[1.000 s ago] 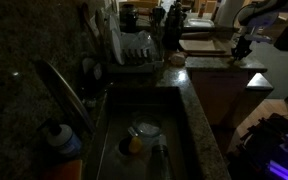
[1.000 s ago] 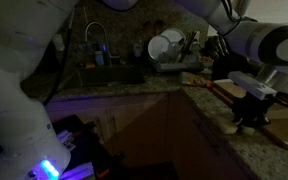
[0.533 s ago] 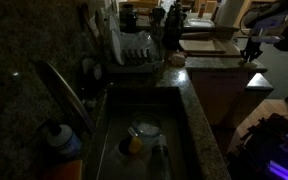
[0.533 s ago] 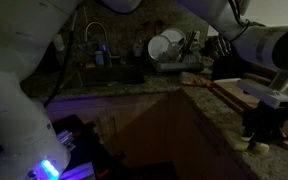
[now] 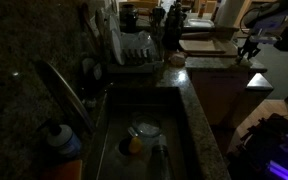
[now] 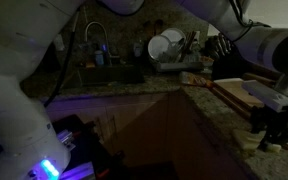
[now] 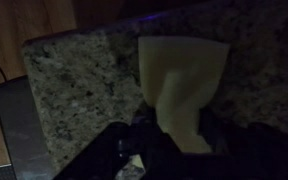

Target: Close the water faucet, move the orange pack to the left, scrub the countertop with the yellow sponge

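Jaws opening around yellow sponge [image 7: 179,85] over countertop [image 7: 84,90], clear only in wrist view.

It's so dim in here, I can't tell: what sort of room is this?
Most likely a home kitchen: a sink with a long metal faucet, a rack of plates beside it, and a speckled stone countertop where the claw is opening around a yellow sponge.

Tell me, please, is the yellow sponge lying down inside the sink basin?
No, the wrist view shows the yellow sponge against the speckled countertop, close to the slab's corner.
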You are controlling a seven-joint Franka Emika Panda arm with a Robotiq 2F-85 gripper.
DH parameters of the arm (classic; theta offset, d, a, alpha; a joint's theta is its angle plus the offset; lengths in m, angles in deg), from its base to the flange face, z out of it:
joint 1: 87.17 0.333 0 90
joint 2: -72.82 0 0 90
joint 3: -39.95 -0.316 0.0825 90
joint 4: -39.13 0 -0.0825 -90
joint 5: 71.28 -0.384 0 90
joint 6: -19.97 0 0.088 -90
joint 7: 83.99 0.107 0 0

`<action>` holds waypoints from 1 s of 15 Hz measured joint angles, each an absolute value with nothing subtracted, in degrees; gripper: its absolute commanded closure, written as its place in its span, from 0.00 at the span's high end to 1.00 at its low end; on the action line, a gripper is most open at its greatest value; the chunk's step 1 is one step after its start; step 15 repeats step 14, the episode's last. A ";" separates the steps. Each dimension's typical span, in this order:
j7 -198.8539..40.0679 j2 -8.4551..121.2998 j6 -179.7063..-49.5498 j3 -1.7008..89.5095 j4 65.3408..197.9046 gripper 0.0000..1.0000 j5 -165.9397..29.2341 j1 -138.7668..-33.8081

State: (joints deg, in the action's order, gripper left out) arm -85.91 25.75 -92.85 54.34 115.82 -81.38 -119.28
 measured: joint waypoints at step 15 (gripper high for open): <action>-79.19 38.19 -78.26 55.31 115.75 1.00 -73.02 -109.64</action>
